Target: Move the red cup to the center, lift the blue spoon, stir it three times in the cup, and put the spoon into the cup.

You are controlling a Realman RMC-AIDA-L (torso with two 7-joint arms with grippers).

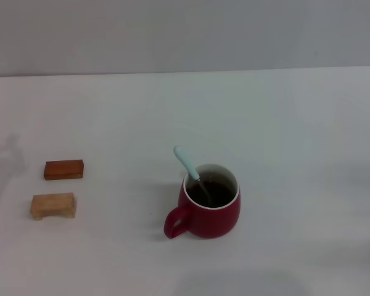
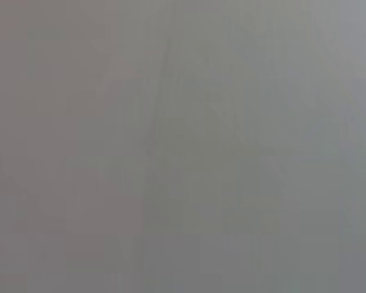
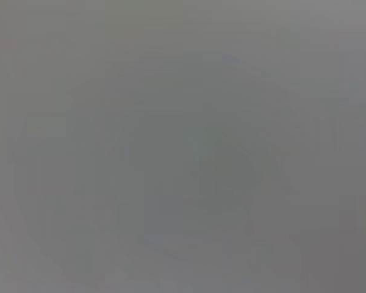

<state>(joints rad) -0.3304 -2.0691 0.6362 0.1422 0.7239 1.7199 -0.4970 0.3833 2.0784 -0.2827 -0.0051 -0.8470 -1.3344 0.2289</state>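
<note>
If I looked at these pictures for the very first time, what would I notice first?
First you'd spot the red cup near the middle of the white table, its loop handle turned toward the robot. The blue spoon stands in it, its pale handle leaning out over the rim toward the robot's left. Off to the left lie two small blocks, a reddish-brown block and, nearer the robot, a pale wooden block. No grippers are in view.

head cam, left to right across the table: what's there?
Two blocks at about the same spot on the left, the reddish-brown block behind the pale wooden block → red cup, with the blue spoon standing in it. No gripper in view.
</note>
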